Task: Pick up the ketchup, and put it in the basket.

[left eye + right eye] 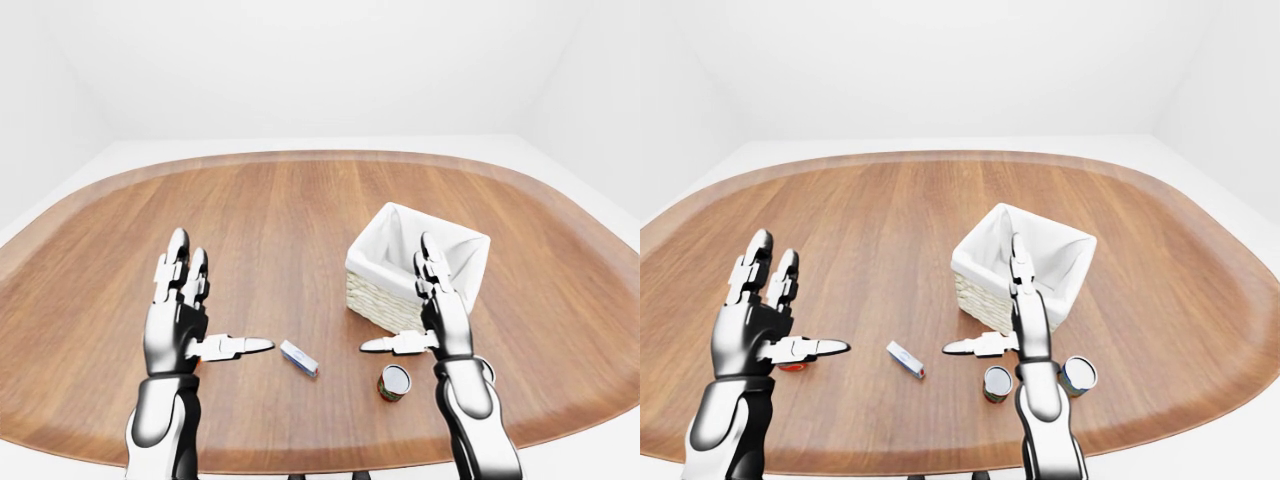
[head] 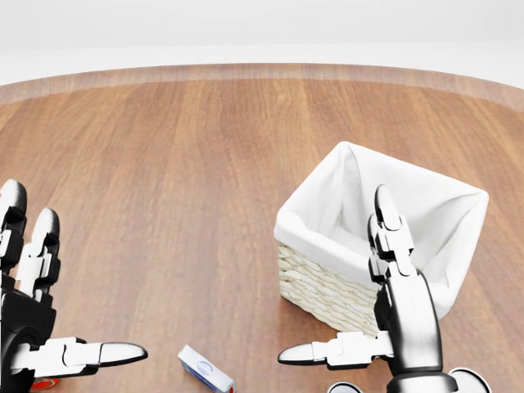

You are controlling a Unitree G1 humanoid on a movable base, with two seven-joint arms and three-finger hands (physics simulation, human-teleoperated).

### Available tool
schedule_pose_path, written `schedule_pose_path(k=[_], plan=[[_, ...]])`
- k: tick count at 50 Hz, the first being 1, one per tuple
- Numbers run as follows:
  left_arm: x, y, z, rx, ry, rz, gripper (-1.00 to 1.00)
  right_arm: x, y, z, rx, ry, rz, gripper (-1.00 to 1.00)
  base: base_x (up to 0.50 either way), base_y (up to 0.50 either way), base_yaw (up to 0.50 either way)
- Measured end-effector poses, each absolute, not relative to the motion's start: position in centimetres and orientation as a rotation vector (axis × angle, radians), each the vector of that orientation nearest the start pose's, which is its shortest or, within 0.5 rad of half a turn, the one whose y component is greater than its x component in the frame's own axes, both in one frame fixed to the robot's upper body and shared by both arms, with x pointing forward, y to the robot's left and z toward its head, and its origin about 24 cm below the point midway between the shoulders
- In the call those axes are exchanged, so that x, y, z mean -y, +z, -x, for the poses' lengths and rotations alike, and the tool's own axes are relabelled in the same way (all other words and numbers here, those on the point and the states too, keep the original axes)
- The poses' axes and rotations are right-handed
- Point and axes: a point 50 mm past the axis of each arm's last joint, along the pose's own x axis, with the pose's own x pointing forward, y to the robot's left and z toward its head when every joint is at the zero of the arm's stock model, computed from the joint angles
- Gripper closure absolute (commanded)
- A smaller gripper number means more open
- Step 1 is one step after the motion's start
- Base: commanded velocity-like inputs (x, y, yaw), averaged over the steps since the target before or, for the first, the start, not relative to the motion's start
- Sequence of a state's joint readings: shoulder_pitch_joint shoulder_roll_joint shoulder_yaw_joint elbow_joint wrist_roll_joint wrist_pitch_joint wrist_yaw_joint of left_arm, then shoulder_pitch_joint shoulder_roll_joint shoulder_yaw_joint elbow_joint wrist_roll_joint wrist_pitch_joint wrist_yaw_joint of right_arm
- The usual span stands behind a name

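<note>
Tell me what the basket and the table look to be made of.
The basket looks like pale woven wicker, shown by its ribbed horizontal weave, with a white cloth-like liner folded over the rim. The table appears to be wood with a smooth satin finish: long brown grain streaks and a soft sheen.
</note>
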State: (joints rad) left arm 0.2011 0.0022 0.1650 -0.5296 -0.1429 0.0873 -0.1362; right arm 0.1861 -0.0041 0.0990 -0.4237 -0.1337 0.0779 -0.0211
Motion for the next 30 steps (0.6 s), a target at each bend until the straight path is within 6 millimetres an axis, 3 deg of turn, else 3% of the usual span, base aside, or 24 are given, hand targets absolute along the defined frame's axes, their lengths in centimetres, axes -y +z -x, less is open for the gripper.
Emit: schedule_pose_path(k=[15,30], plan=[[-21.9,11.6,-19.6,0.280,0.124,0.031,-1.00,14.0,9.2,-21.5,0.177,0.000,0.114,-1.00,0.00,0.00,0.00],[-25.3,9.6,-19.4,0.213,0.217,0.008,-1.00,14.1,9.2,-21.4,0.179,0.000,0.114,-1.00,0.00,0.00,0.00]])
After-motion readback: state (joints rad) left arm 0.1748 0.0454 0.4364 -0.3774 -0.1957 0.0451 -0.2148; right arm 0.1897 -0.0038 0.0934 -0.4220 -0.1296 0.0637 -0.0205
